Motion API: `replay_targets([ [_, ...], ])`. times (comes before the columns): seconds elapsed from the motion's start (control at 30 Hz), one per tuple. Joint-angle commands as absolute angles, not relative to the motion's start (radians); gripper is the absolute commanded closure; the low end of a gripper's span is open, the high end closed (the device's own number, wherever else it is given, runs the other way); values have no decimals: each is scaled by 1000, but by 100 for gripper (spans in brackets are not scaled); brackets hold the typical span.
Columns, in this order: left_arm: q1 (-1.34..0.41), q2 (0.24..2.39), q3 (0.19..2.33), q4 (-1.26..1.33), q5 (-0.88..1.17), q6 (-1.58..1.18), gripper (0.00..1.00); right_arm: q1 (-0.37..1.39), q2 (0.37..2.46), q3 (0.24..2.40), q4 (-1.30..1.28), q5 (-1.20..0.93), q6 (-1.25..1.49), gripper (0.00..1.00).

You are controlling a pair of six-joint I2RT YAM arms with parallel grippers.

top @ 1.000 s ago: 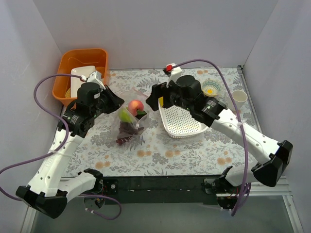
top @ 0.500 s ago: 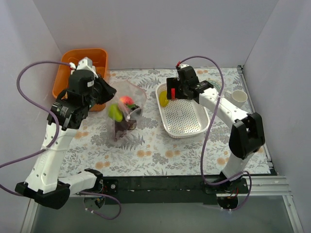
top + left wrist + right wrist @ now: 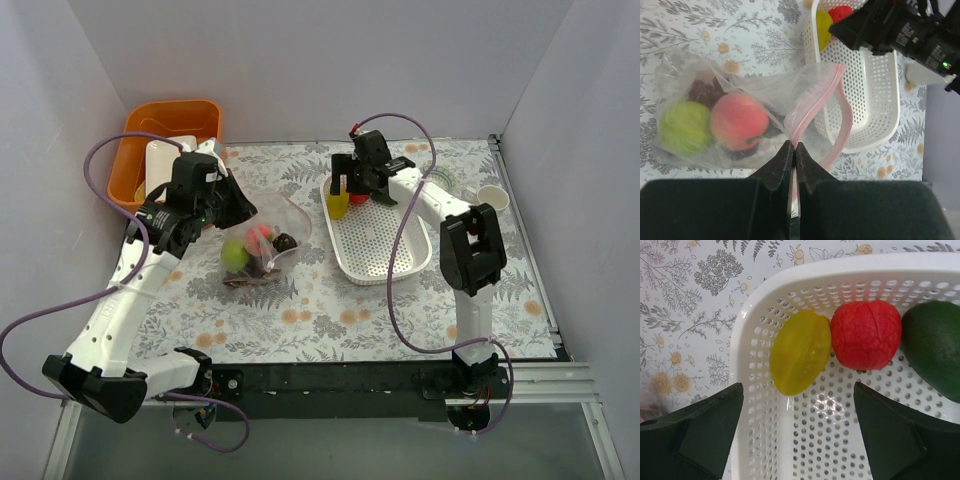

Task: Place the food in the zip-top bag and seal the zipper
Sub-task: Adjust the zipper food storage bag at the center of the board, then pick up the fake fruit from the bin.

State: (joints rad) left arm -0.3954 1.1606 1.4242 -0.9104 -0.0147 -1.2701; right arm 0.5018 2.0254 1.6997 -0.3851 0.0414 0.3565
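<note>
Left gripper (image 3: pixel 792 150) is clenched on the pink zipper (image 3: pixel 812 102) at the mouth of the zip-top bag (image 3: pixel 755 85), which lies on the table (image 3: pixel 740 30) with a pink fruit (image 3: pixel 737 122) and a green fruit (image 3: pixel 685 127) inside; I judge the film thin and slippery, the strip the firmer hold. Farther off, my right gripper (image 3: pixel 797 390) hangs wide open over the star fruit (image 3: pixel 800 351) in the white basket (image 3: pixel 755 320); it looks light and hard, best pinched across its narrow sides

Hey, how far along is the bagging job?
Done: a green round toy fruit, a pink round fruit and dark red grapes lie inside the clear crinkly plastic bag. In hand: the left jaws are shut on its pink zipper strip, mouth open; the right jaws hang open over the white perforated basket. Left: the yellow star fruit, red round fruit and dark green avocado in that basket, then sealing.
</note>
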Motion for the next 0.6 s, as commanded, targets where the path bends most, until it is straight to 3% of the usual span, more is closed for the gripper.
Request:
replay_targets([
  [0.0,-396,1158,1462,-839,101,-1233,100,497,2117,1792,-318,8,396,5],
  [0.23,-396,1175,1460,-824,139,-1216,100,497,2180,1812,-319,8,429,16],
  [0.43,-396,1167,1431,-793,163,-1230,100,492,2209,1821,-331,8,423,17],
  [0.57,-396,1166,1427,-785,175,-1232,100,489,2232,1822,-327,-41,417,33],
])
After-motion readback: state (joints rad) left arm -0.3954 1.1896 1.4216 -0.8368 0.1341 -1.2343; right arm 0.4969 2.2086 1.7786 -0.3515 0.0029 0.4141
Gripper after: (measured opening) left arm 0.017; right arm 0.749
